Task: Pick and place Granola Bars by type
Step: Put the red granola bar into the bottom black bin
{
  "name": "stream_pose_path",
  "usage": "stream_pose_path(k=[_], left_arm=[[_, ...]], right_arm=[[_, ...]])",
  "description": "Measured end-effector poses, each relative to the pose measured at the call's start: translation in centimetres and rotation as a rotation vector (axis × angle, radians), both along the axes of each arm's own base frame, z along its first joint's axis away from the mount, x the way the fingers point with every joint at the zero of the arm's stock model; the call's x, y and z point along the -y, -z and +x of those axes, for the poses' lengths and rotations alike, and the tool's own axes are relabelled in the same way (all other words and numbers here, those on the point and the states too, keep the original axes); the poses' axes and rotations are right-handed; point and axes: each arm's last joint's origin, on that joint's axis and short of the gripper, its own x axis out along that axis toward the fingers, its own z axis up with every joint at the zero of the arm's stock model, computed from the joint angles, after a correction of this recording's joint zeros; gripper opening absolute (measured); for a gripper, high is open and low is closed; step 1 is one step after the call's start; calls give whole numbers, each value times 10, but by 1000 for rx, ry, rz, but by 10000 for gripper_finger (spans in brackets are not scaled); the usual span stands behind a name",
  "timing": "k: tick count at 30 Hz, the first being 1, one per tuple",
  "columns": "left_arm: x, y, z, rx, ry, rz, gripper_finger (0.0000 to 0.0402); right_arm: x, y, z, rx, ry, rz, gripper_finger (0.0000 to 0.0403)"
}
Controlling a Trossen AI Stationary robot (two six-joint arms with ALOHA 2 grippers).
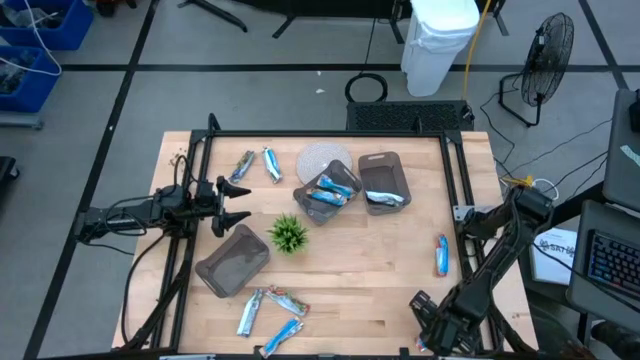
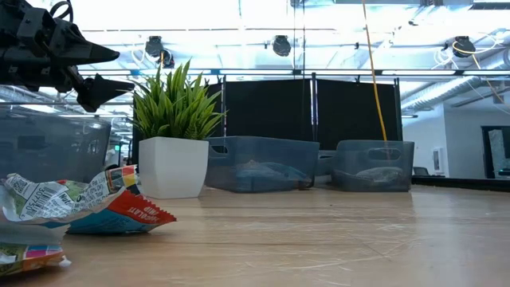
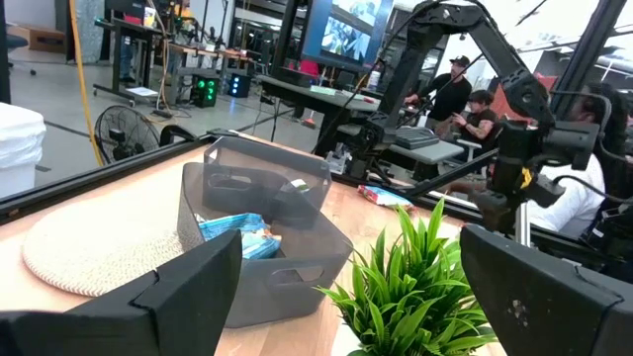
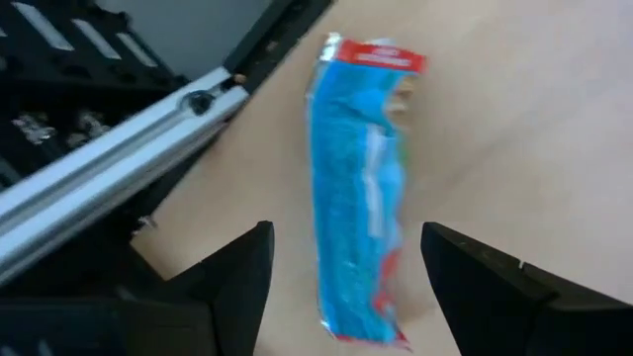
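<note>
Granola bars, blue and silver packets, lie about the table. Two lie at the far left [image 1: 258, 164], several at the near edge [image 1: 270, 315], and some in the two grey trays [image 1: 328, 192] [image 1: 385, 197]. One blue bar [image 1: 441, 255] lies flat alone at the right, beside the black frame rail [image 4: 129, 138]. My right gripper [image 1: 440, 330] hangs open above another bar at the near edge, pointing steeply down. In its wrist view the fingers [image 4: 237, 267] stand either side of the bar, clear of it. My left gripper [image 1: 235, 205] waits open and level at the table's left.
A third grey tray [image 1: 233, 260] stands near left, with no bars showing in it. A small green plant [image 1: 289, 234] in a white pot stands mid-table. A round mat [image 1: 322, 158] lies at the far side. Crumpled wrappers [image 2: 80, 203] lie at the near edge. People [image 3: 455, 84] sit beyond the table.
</note>
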Motion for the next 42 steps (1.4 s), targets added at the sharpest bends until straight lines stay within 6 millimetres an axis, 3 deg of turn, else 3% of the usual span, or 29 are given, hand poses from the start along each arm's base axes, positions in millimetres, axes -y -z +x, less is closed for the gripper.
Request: stream_pose_path(k=[12, 18, 23, 35, 42], left_arm=[[0, 0, 0, 0, -1, 0, 379], [0, 0, 0, 0, -1, 0, 379], [0, 0, 0, 0, -1, 0, 379], [0, 0, 0, 0, 0, 0, 379], [0, 0, 0, -1, -1, 0, 379]], right_arm=[[-8, 22, 2, -59, -11, -12, 249], [-9, 24, 3, -62, -11, -17, 238], [-8, 24, 3, -63, -9, -17, 190], [-3, 23, 11, -60, 20, -15, 19], [3, 19, 19, -26, 52, -20, 6]])
